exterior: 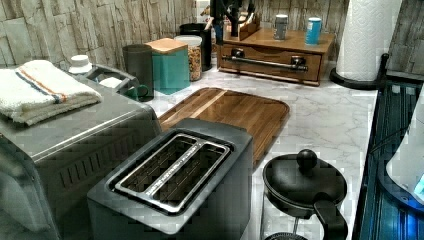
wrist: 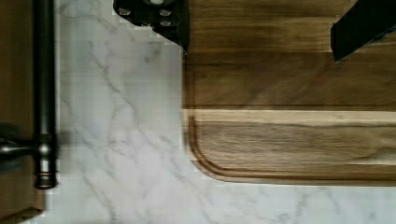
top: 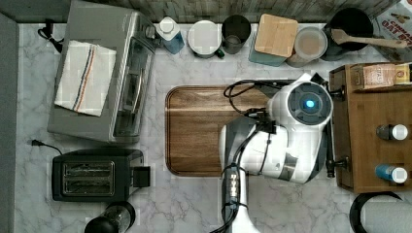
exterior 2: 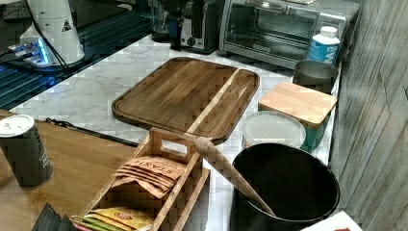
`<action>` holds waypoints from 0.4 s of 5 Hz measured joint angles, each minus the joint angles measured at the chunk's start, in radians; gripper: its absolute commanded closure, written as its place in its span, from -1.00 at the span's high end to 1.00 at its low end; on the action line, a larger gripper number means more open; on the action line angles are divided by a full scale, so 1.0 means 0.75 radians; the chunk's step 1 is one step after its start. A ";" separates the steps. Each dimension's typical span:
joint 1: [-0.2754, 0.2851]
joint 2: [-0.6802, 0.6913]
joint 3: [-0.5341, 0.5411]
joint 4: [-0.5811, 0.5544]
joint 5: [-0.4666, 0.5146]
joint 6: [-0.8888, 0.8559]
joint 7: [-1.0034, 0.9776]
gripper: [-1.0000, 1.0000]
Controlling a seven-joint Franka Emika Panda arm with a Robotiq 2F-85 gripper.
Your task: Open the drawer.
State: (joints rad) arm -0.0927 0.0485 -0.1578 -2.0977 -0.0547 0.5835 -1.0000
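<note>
White marbled desk (top: 194, 204) against a wood-plank wall. Drawer (exterior: 272, 62) shut, set in a medium-brown wooden box at the left view's far side, black bar handle (exterior: 265, 61) running across its front on two posts. In the top view, at the right edge, handle (top: 331, 145) partly under the white arm (top: 286, 141). Dark cutting board (top: 204, 128) mid-desk, just beside the drawer front with a strip of marble between. Tool (wrist: 261, 28) wide open, holding nothing, black fingers (wrist: 161, 16) spread above the board's edge near the handle (wrist: 44, 93). Toaster (top: 94, 174) and toaster oven (top: 104, 73) at the top view's left.
</note>
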 measured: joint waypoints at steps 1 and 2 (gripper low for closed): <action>-0.026 0.002 -0.067 -0.003 0.028 0.066 -0.098 1.00; -0.085 0.016 -0.093 0.000 0.028 0.107 -0.172 1.00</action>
State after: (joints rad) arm -0.1564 0.0606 -0.2279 -2.0977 -0.0334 0.6636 -1.1289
